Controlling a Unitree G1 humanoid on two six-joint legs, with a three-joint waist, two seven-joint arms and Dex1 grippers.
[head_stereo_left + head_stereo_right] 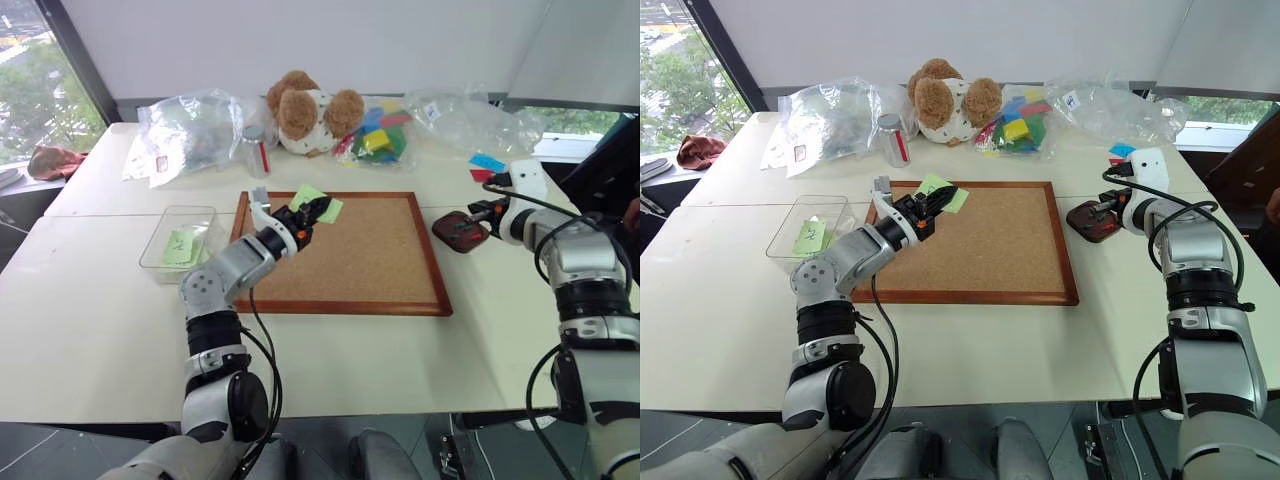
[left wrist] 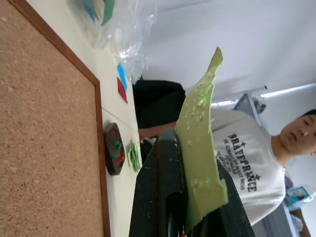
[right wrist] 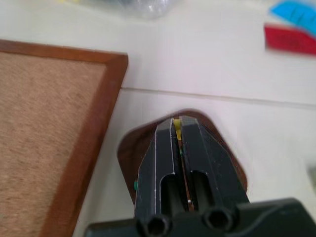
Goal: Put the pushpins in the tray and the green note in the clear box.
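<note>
My left gripper (image 1: 312,212) is shut on the green note (image 1: 320,201), holding it in the air over the far left corner of the cork board (image 1: 360,265). From the left wrist the green note (image 2: 200,143) stands up between the black fingers. My right gripper (image 1: 474,216) hovers shut over the reddish-brown tray (image 1: 452,236), right of the board. A small yellow pushpin (image 3: 176,123) is pinched at its tips. Small green and red pushpins (image 2: 117,150) lie in the tray. The clear box (image 1: 163,228) sits left of the board with another green slip (image 1: 183,246) inside.
A teddy bear (image 1: 308,112), a small bottle (image 1: 257,150), crinkled plastic bags (image 1: 190,130) and coloured blocks (image 1: 380,135) line the far side of the table. Blue and red paper slips (image 1: 487,166) lie beyond the tray. A person (image 2: 247,163) stands at the right.
</note>
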